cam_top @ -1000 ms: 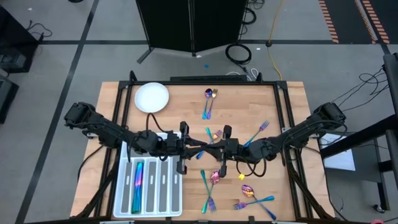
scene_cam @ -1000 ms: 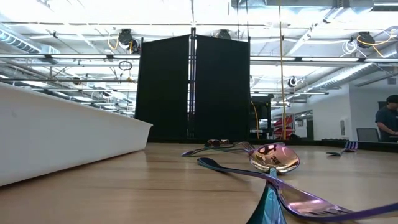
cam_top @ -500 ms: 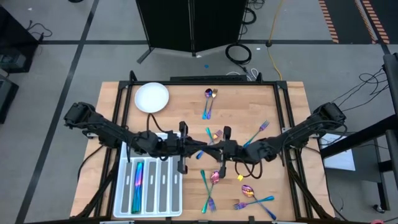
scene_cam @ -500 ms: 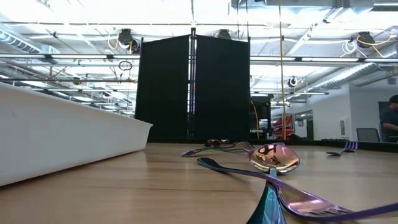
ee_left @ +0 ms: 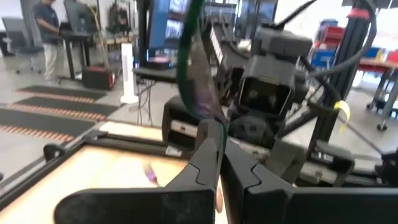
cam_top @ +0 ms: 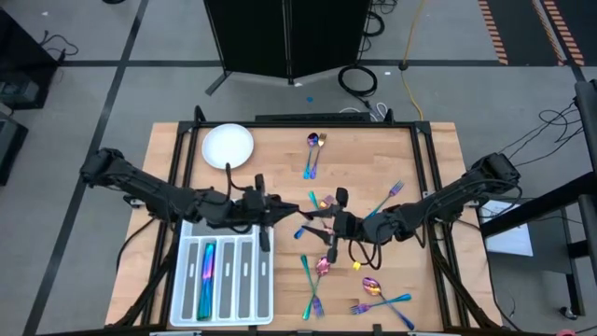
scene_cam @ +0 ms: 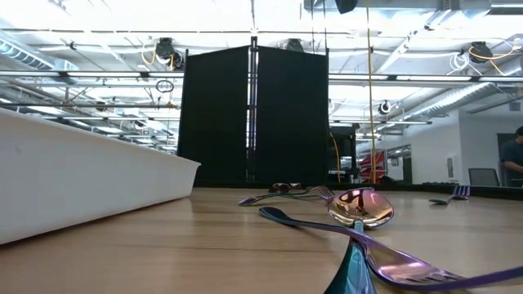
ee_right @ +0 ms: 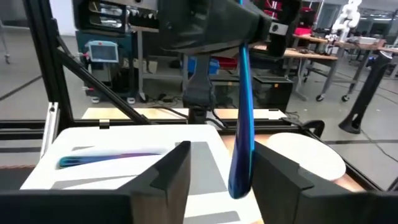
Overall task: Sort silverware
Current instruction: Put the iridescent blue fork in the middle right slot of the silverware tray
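At the desk's (cam_top: pixel 280 159) left the tray (cam_top: pixel 187 280) holds one sorted piece (cam_top: pixel 208 271). Above its far edge the left claw (cam_top: pixel 270 214) is clamped on a slim utensil (ee_left: pixel 198 87), probably to carry it to a slot. Facing it at mid-desk, the right claw (cam_top: pixel 326 222) stands spread with the utensil still between its fingers, seemingly having let go. Loose silverware (cam_top: pixel 313 154) lies scattered further right.

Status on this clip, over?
Left hand shut on blue silverware piece, mid-table. Right hand open either side of it. Tray close by left hand.
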### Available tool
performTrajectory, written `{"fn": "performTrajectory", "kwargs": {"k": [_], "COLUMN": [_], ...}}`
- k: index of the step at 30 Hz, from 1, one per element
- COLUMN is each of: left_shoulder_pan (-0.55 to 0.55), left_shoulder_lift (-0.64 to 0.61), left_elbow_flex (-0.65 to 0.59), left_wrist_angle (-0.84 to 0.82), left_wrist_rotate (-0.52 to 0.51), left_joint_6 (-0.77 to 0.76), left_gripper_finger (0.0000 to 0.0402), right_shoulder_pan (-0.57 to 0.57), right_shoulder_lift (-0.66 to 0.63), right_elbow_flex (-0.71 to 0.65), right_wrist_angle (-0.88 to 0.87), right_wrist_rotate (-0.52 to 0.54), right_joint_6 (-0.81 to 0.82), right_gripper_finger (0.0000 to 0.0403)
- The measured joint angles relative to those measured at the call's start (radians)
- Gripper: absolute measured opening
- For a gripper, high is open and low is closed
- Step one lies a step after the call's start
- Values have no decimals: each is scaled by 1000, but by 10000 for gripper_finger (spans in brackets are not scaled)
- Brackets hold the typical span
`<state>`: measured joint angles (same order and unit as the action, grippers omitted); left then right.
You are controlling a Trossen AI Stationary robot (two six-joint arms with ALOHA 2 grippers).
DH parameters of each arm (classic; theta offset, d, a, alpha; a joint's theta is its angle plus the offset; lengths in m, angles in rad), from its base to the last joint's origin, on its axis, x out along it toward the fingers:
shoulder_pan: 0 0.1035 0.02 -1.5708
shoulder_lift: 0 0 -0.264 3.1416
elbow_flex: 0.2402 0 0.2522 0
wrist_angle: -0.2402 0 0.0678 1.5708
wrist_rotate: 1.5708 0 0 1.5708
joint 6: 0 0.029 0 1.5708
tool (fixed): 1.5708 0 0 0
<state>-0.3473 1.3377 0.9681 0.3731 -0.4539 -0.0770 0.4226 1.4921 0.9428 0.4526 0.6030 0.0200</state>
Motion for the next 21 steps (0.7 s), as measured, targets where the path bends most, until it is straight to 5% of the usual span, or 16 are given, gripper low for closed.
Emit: {"fn": "performTrajectory", "kwargs": {"k": [13, 21], "left_shoulder_pan": [0, 2], "left_shoulder_lift": [-2, -2], "left_elbow_flex": [13, 13], "left_wrist_angle": [-101, -101], "left_wrist_rotate": [24, 22], "left_joint_6": [-41, -41], "left_gripper_finger": [0, 0], "right_shoulder_pan": [-23, -68], "right_shoulder_lift": [0, 0], "right_elbow_flex": [0, 0], "right_wrist_angle": [-3, -43], "right_wrist_rotate": [-6, -11], "right_joint_6": [44, 152], "right_gripper_finger": [155, 98]}}
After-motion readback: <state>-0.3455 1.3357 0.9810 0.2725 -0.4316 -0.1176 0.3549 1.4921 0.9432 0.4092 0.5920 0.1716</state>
